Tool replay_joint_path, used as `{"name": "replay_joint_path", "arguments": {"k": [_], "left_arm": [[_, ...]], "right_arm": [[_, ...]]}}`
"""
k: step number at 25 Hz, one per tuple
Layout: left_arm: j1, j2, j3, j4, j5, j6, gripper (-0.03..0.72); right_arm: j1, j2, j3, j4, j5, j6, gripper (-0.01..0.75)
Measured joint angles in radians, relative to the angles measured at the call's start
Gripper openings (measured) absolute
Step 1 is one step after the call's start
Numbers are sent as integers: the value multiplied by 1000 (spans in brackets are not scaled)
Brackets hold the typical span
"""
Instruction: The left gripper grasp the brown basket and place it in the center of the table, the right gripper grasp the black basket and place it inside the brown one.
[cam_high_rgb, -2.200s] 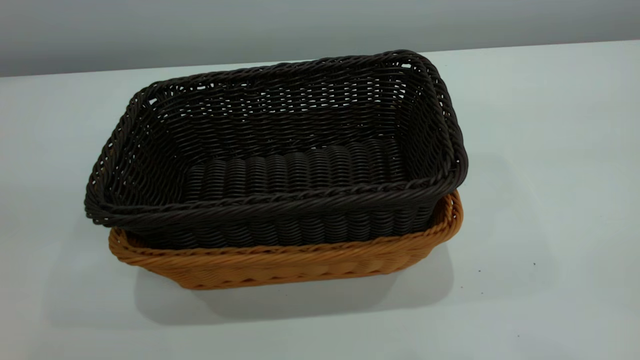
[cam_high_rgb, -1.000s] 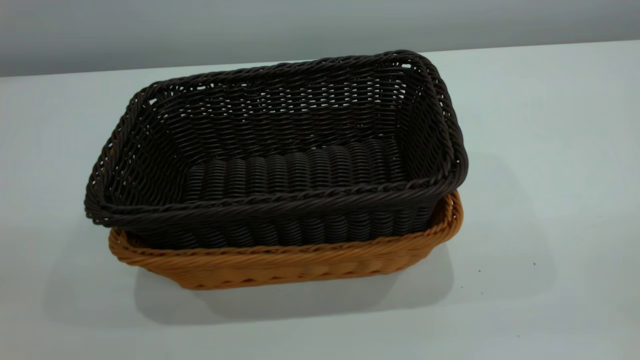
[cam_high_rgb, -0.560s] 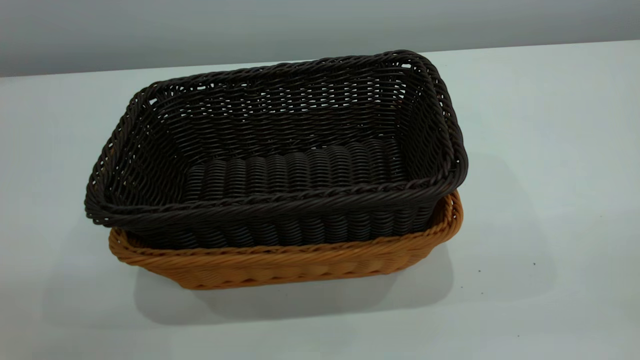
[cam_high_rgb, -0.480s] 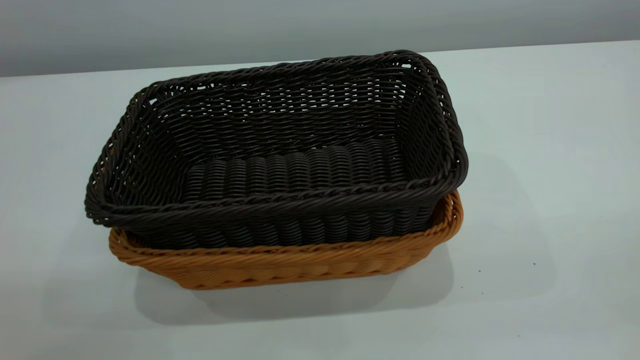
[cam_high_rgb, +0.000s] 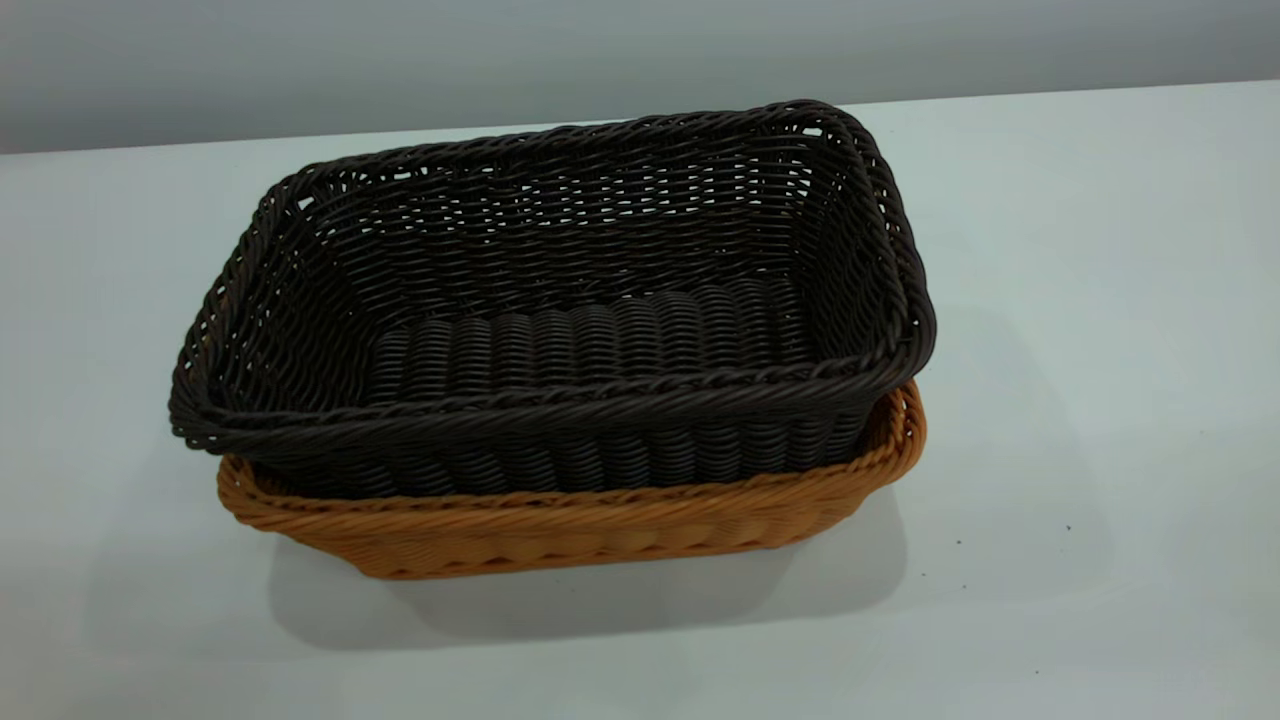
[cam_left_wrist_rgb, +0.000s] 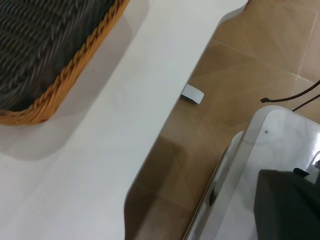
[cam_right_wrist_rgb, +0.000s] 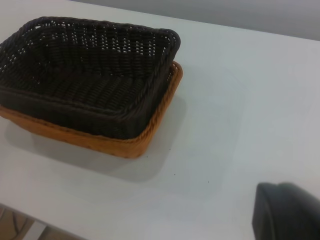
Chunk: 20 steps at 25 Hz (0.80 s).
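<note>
The black basket (cam_high_rgb: 560, 300) sits nested inside the brown basket (cam_high_rgb: 560, 530) in the middle of the white table (cam_high_rgb: 1080, 300). Its rim rides above the brown rim and overhangs it at the left. Both baskets also show in the right wrist view, the black one (cam_right_wrist_rgb: 85, 75) inside the brown one (cam_right_wrist_rgb: 125, 145). The left wrist view shows one corner of the brown basket (cam_left_wrist_rgb: 65, 85). Neither arm appears in the exterior view. Only a dark part of the left gripper (cam_left_wrist_rgb: 287, 205) and of the right gripper (cam_right_wrist_rgb: 287, 212) shows, each well away from the baskets.
The left wrist view shows the table's edge (cam_left_wrist_rgb: 165, 115), the brown tiled floor (cam_left_wrist_rgb: 240, 75) below it, a white base plate (cam_left_wrist_rgb: 270, 150) and thin cables (cam_left_wrist_rgb: 295, 97). A few tiny dark specks (cam_high_rgb: 1068, 527) lie on the tabletop.
</note>
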Motion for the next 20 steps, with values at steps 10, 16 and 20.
{"name": "replay_joint_path", "arguments": {"k": [10, 16, 20], "left_arm": [[26, 1, 0, 0, 0, 0, -1], [227, 1, 0, -1, 0, 0, -1], [432, 1, 0, -1, 0, 0, -1]], "right_arm": [[-218, 0, 0, -1, 1, 0, 0], [-485, 0, 0, -1, 1, 0, 0], [-599, 0, 0, -1, 1, 0, 0]]}}
